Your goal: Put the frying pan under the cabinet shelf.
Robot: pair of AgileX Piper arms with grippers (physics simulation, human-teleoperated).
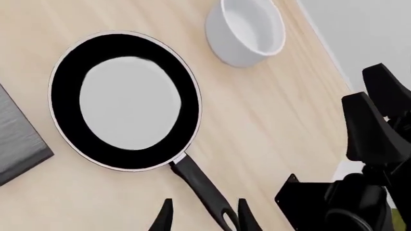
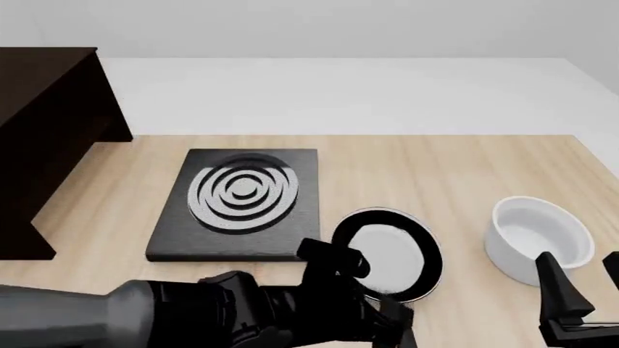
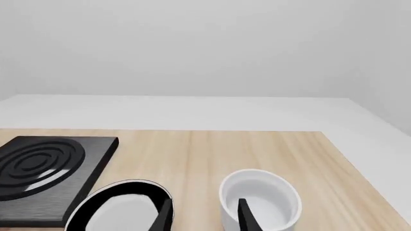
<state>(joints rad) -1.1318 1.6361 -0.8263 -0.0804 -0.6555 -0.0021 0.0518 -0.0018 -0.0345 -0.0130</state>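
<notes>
Black frying pan (image 2: 389,253) flat on table, mid-right; dark cabinet shelf (image 2: 43,123) far left, well apart.

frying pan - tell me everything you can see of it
The frying pan is round and shallow, with a black wall, a thin pale rim and a glossy light-grey bottom. It is empty and sits flat on the wooden table, between the stove plate and the white bowl. Its straight black handle runs between the left gripper's open fingers.

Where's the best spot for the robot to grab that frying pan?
Probably the straight black handle of the frying pan, coming from above at its free end. It is narrow enough for the open left gripper, already straddling it; the round body looks too wide.
</notes>
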